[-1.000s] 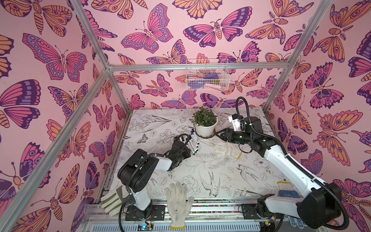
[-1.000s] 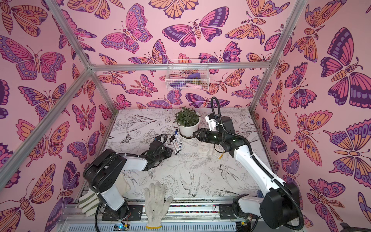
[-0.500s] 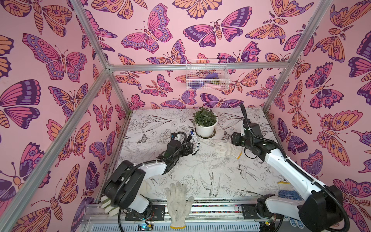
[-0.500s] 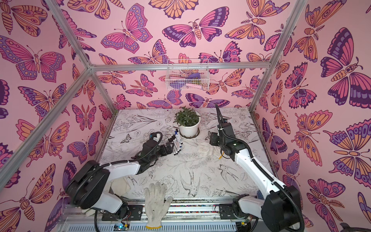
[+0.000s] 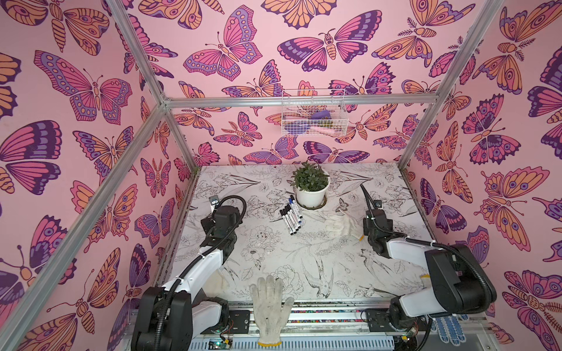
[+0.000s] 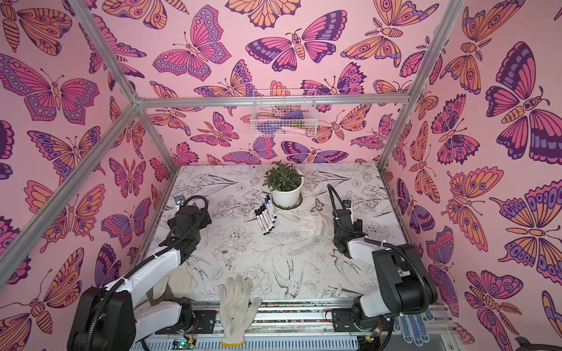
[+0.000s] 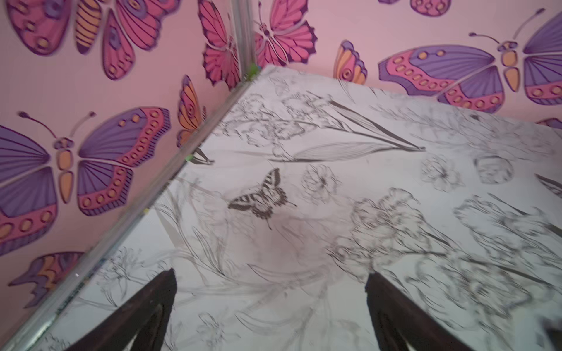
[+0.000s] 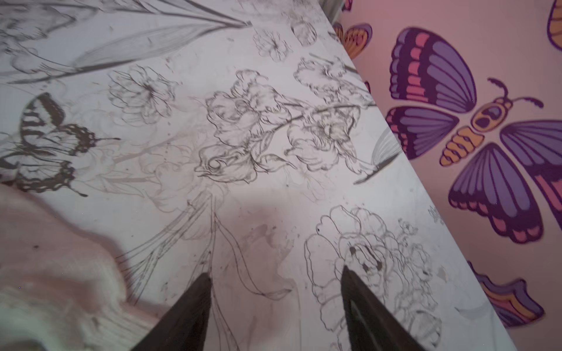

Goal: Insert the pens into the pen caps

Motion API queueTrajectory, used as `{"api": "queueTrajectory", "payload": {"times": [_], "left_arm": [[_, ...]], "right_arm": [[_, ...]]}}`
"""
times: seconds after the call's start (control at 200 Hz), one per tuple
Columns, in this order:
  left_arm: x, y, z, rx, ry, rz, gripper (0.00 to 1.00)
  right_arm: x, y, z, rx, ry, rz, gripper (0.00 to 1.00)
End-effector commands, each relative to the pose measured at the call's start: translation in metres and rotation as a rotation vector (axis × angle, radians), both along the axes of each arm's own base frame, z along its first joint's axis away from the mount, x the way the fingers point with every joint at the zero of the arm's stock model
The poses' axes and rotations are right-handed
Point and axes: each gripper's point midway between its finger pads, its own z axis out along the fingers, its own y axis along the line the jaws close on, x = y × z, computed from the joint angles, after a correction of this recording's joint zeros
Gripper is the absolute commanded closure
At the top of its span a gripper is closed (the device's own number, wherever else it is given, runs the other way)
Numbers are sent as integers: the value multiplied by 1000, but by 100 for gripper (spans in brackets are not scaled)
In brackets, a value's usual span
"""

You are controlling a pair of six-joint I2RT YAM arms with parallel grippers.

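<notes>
- Slim white marker pens [image 5: 291, 215] lie flat in a tight side-by-side row on the white flower-printed table [image 5: 304, 267], centre-far. The row sits just left-near of the white plant pot [image 5: 312, 194]. Same spot in both top views [image 6: 266, 217].
- Count looks like six or seven; too small to be sure.
- Short black plastic pen caps [image 5: 285, 209] show on the pens' far ends, and one blue cap [image 5: 292, 199] sits on the pen nearest the pot. All seem seated on barrels; how fully pressed, cannot tell.
- No loose cap or bare pen tip is visible anywhere on the table in either top view.
- Left gripper [image 7: 270, 272]: jaws wide apart, nothing between them, over bare table near the far-left corner. Left arm [image 5: 213, 261] is well apart from the pens.
- Right gripper [image 8: 275, 271]: jaws apart, empty, over bare table on the right side, with the crumpled white knitted glove [image 5: 339, 226] just beside it. That glove lies between it and the pens.
- A second white knitted glove [image 5: 270, 307] lies flat at the near edge, not part of the task.
- Judgement: capping looks done, or all but done. Pens are grouped, both grippers are empty and clear of them.
- Possibly left: a check that each cap is fully pushed home.
</notes>
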Motion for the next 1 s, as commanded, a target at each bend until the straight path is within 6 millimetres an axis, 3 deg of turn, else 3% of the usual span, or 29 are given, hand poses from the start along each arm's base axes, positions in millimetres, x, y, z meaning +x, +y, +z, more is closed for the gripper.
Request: {"api": "queueTrajectory", "payload": {"times": [0.0, 0.045, 0.075, 0.12, 0.155, 0.25, 0.315, 0.35, 0.391, 0.441, 0.656, 0.806, 0.821, 0.996], "left_arm": [[-5, 20, -14, 134, -3, 35, 1], [-2, 20, -15, 143, -13, 24, 1], [0, 19, -31, 146, 20, 9, 1], [6, 15, -31, 150, 13, -25, 1], [13, 8, -31, 139, -6, -78, 1], [25, -3, -24, 112, -103, -174, 1], [28, -6, -38, 19, -120, -227, 1], [36, -6, -32, 28, -179, -252, 1], [35, -15, -48, -14, -132, -314, 2], [41, -15, -48, 12, -155, -329, 1], [36, -14, -53, -5, -113, -317, 1], [41, -32, -45, 46, -145, -393, 1], [32, -34, -56, 46, -117, -403, 1], [32, -40, -63, 37, -84, -440, 1]], "right_arm": [[26, 1, 43, 50, -264, 55, 2], [25, -4, 40, 98, -253, 64, 1], [24, -6, 37, 138, -240, 78, 1], [27, -6, 32, 209, -269, 126, 1], [31, -5, 30, 210, -317, 145, 1], [29, -6, 25, 229, -244, 139, 1], [30, -6, 27, 220, -293, 143, 1], [29, -7, 24, 224, -258, 140, 1], [27, -6, 23, 227, -219, 136, 1], [29, -6, 25, 224, -253, 141, 1], [29, -6, 25, 225, -242, 141, 1], [28, -6, 24, 226, -232, 140, 1], [28, -6, 24, 226, -233, 140, 1], [29, -5, 25, 225, -235, 142, 1]]}}
